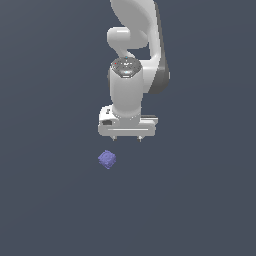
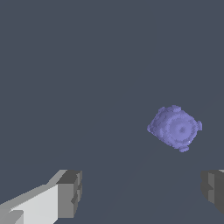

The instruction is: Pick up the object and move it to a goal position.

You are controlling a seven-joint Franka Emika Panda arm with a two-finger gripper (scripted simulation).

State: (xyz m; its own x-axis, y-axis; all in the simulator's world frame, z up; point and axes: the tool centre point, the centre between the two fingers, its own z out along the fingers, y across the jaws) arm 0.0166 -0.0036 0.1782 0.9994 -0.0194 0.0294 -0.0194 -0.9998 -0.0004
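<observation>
The object [image 1: 107,159] is a small blue-purple block with bumpy faces, lying on the dark grey floor. It sits below the white hand and toward the exterior view's left. My gripper [image 1: 126,138] hangs above the floor, pointing down, and is open with nothing between its fingers. The wrist view shows the object [image 2: 175,127] apart from both grey fingertips [image 2: 70,192], outside the gap between them. Nothing touches the block.
The white Panda arm [image 1: 135,55] rises behind the hand toward the top of the exterior view. A plain dark grey surface [image 1: 200,200] fills everything else in both views.
</observation>
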